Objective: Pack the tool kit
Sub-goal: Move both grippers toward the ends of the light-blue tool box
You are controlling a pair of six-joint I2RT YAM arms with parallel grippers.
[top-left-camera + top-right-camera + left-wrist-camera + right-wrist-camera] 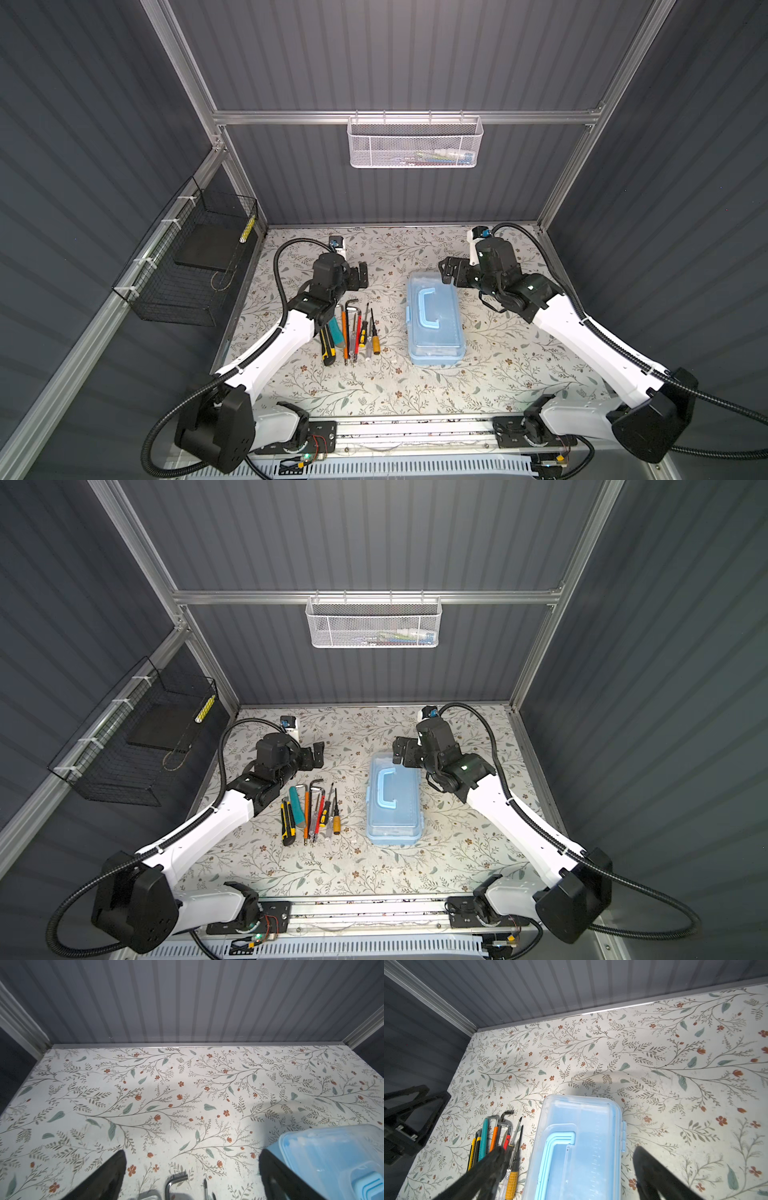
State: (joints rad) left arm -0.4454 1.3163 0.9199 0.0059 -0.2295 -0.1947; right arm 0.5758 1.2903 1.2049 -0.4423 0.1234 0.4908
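At the centre of both top views, the tool kit box (440, 349) lies flat on the floral tabletop (519, 365), its long axis running top to bottom. It is translucent light-blue plastic with rounded corners and a blue handle (424, 309). Slender tools (375, 344) lie parallel to its left. The left gripper (362, 275) and right gripper (446, 270) both gape, empty.

The colourful contents of the white mesh basket (415, 143) are too small to name. The left arm (286, 340) hides the far end of the teal tool (337, 334). Both wrist views cut off the light-blue box (328, 1153). A blurred finger (488, 1169) of the right pincer (570, 1152) covers the orange screwdriver (493, 1138)'s near end.
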